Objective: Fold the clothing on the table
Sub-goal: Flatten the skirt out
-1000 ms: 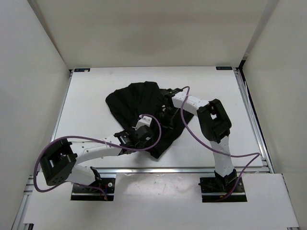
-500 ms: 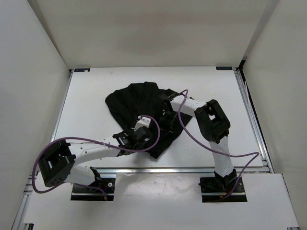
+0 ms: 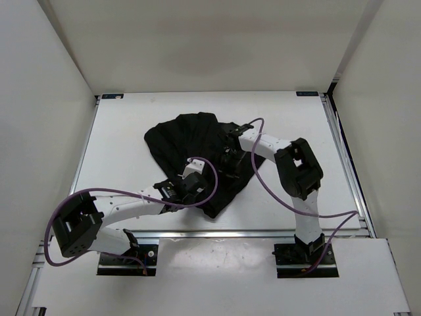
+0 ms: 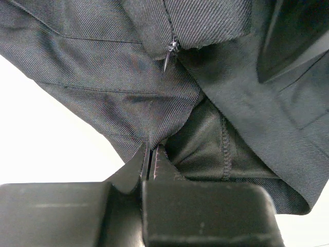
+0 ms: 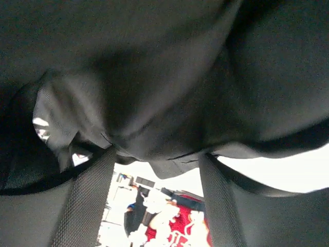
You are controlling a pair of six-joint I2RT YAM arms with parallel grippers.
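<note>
Right elbow (image 3: 301,172) swings outward; right gripper (image 5: 154,157), fingers (image 5: 85,200) apart over clothing (image 3: 187,135), readies fresh grab; left gripper (image 4: 152,152) clamps clothing's near edge as anchor

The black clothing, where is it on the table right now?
In the top view the clothing lies crumpled near the middle of the table, with the left gripper at its near edge and the right gripper on its right side.
</note>
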